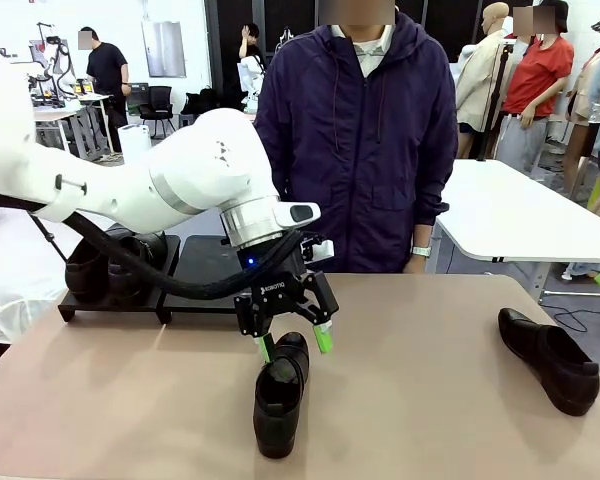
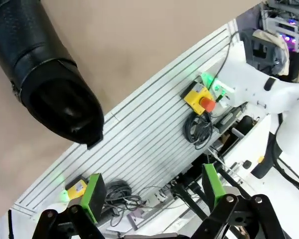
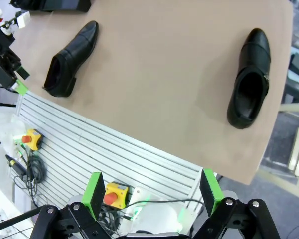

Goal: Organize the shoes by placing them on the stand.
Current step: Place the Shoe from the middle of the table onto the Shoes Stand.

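Observation:
My left gripper (image 1: 294,345) hangs open just above the heel end of a black shoe (image 1: 280,392) that lies mid-table, toe pointing toward the person. In the left wrist view its green pads (image 2: 93,195) stand wide apart with nothing between them, and that shoe's heel opening (image 2: 52,89) is at the upper left. A second shoe (image 1: 548,360) lies at the table's right side. The black stand (image 1: 205,265) sits at the back left with shoes (image 1: 108,268) on its left half. My right gripper (image 3: 152,191) is open, high over the table's near edge, looking down on both loose shoes (image 3: 71,59) (image 3: 249,79).
A person in a dark purple jacket (image 1: 365,130) stands at the far edge, just behind the stand's right end. A ribbed metal base with a yellow stop button (image 2: 202,99) and cables lies below the table's near edge. A white table (image 1: 520,215) is at the back right.

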